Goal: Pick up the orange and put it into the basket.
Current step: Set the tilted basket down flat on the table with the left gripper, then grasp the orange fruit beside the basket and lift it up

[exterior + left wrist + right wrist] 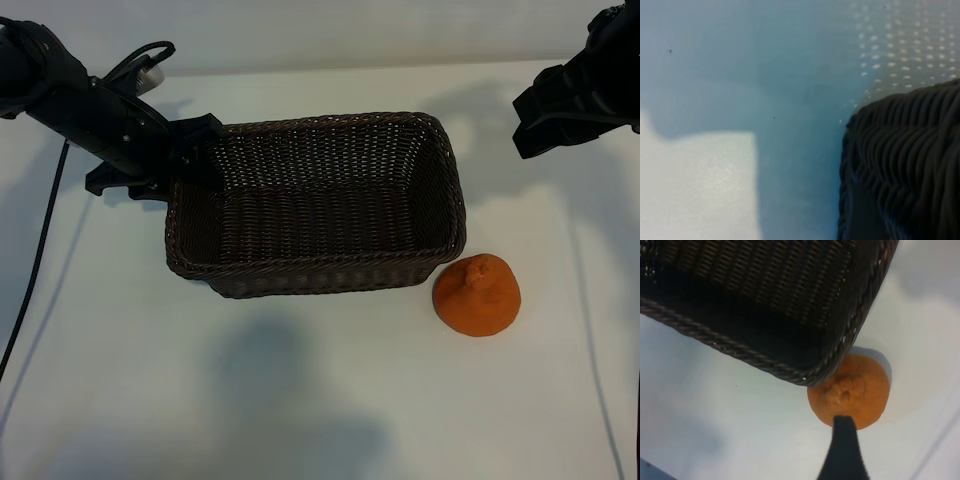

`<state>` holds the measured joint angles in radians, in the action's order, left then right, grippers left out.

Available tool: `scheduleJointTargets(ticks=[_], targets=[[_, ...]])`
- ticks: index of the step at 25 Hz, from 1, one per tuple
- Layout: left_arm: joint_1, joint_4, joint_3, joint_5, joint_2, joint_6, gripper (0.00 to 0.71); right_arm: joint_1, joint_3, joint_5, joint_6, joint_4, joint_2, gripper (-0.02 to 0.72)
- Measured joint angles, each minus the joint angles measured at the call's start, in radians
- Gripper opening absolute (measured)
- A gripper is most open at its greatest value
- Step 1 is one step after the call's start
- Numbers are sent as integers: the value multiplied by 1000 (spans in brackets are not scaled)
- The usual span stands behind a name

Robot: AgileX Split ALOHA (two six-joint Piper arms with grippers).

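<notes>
The orange (pixel 477 295) lies on the white table just off the front right corner of the dark-brown wicker basket (pixel 310 272), nearly touching it. The basket has nothing in it. My right gripper (pixel 545 115) hangs high at the back right, well above and behind the orange, open and holding nothing. In the right wrist view one dark finger (pixel 844 447) points at the orange (pixel 860 385), beside the basket's corner (pixel 740 352). My left gripper (pixel 190 160) is at the basket's left rim. The left wrist view shows only a basket corner (pixel 905 160) and the table.
White tabletop (pixel 300 400) spreads in front of the basket and around the orange. A black cable (pixel 35 270) runs down the left side from the left arm.
</notes>
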<state>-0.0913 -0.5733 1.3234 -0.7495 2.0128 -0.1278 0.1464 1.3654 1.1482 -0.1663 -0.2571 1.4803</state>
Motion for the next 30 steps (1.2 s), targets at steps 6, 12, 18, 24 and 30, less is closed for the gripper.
scheduleJointTargets(ticks=[6, 12, 18, 24, 30], targets=[[0, 0, 18, -51, 0, 0, 479, 0, 0, 0, 0, 0, 0, 524], [0, 5, 66, -162, -1, 3, 479, 0, 0, 0, 0, 0, 0, 524], [0, 77, 71, -226, -1, 69, 479, 0, 0, 0, 0, 0, 0, 524], [0, 97, 71, -232, -1, 86, 479, 0, 0, 0, 0, 0, 0, 524], [0, 99, 71, -206, -1, 99, 479, 0, 0, 0, 0, 0, 0, 524]])
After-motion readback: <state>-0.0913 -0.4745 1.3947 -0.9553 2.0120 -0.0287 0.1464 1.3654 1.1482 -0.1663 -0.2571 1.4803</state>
